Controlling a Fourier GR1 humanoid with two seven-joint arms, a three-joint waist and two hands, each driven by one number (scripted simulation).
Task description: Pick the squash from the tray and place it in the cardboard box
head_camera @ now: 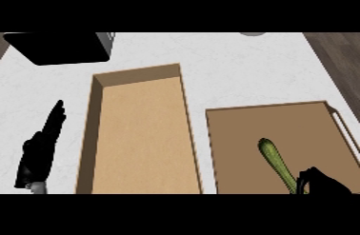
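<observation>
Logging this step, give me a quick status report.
Left hand open, resting beside cardboard box. Right hand at squash's near end, grip unclear. Squash on tray.

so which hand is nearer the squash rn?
Right. The right hand sits at the lower end of the squash on the tray. The left hand rests open on the counter, on the far side of the cardboard box.

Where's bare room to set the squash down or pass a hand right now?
The cardboard box floor is bare. The tray is bare left of and above the squash. A white counter strip runs between box and tray. It is crowded at the tray's lower right by the right hand, and left of the box by the left hand.
</observation>
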